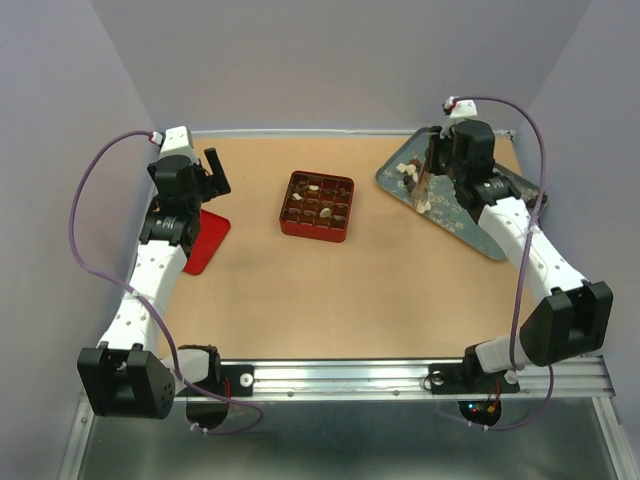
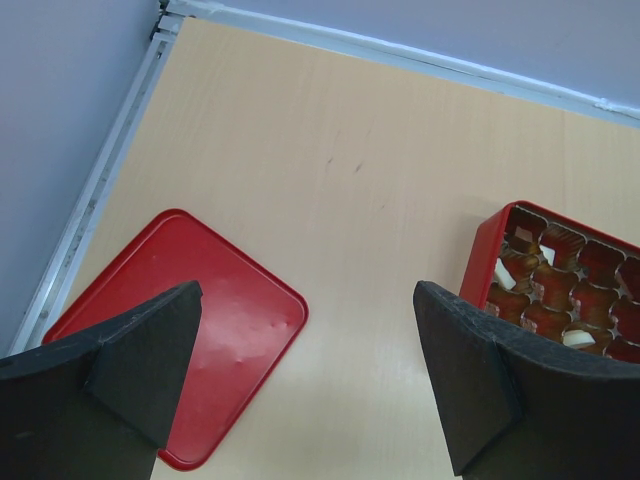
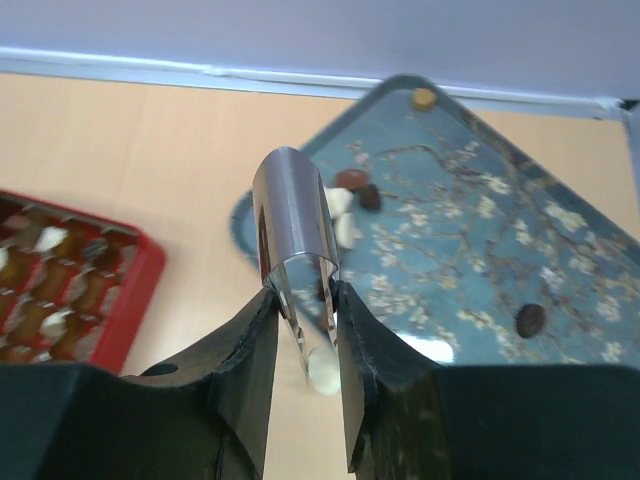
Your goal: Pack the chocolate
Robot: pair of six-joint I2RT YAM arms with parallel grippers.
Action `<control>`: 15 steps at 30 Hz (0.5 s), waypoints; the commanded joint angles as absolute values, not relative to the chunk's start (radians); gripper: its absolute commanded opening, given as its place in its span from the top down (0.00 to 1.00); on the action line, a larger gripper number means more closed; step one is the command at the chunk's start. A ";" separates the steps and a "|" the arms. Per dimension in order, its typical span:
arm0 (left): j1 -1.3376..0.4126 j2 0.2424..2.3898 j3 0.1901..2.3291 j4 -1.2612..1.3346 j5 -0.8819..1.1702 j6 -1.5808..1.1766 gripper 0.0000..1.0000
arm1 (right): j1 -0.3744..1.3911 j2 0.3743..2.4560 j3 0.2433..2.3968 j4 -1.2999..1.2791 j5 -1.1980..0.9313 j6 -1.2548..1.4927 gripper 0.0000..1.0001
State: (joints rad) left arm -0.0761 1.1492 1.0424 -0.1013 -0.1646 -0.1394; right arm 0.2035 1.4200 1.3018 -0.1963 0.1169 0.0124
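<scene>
Right claw (image 3: 303, 312) pinches shiny curved metal tongs (image 3: 295, 210); left claw (image 2: 308, 310) gapes wide.

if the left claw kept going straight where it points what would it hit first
Most likely the back wall, behind the table; depth is hard to judge.

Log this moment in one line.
left end effector open; right end effector shut on tongs over tray; red box holds chocolate

Splayed claw (image 2: 307, 292) between red lid (image 2: 205, 262), box (image 2: 484, 252)
</scene>
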 commanded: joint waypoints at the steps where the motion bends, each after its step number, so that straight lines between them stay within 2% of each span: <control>1: -0.069 1.144 1.045 -0.058 -0.158 -0.140 0.01 | 0.360 1.422 1.419 -0.167 0.080 0.038 0.77; 7: -0.069 1.143 1.043 -0.058 -0.164 -0.140 0.01 | 0.527 1.488 1.520 -0.166 0.028 0.060 0.77; 15: -0.069 1.140 1.043 -0.058 -0.170 -0.135 0.01 | 0.620 1.609 1.595 -0.144 -0.029 0.063 0.77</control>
